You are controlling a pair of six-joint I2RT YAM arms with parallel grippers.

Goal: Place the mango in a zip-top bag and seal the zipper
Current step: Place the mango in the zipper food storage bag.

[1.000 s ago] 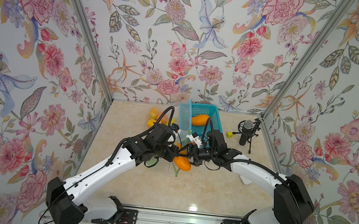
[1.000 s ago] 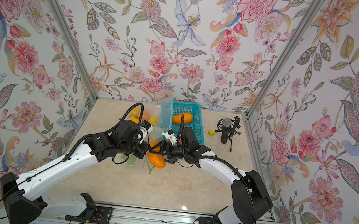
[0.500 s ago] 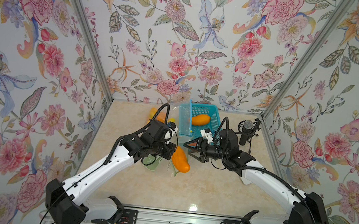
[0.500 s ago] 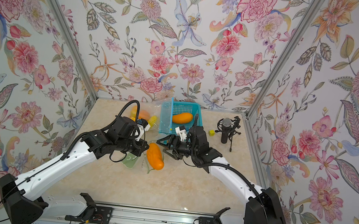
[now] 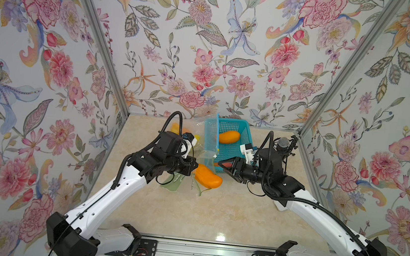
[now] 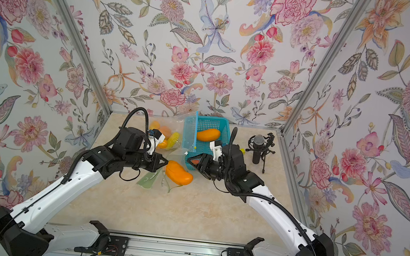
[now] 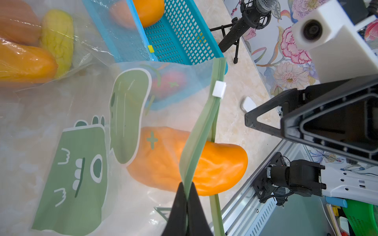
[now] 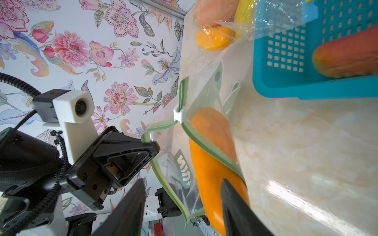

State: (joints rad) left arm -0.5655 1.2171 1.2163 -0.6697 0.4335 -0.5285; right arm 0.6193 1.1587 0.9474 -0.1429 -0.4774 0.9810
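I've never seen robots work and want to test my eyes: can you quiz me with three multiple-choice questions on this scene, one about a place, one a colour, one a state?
1. Where is the mango nearest the arms?
A) held in the air
B) partly inside the bag
C) on the floor

2. What colour is the basket?
A) blue
B) red
C) black

3. The left gripper is:
A) wide open
B) holding a mango
C) shut on the bag's zipper

Answers: 1 B, one end pokes out of the mouth; 2 A, its mesh walls are blue; 3 C, it pinches the green strip.
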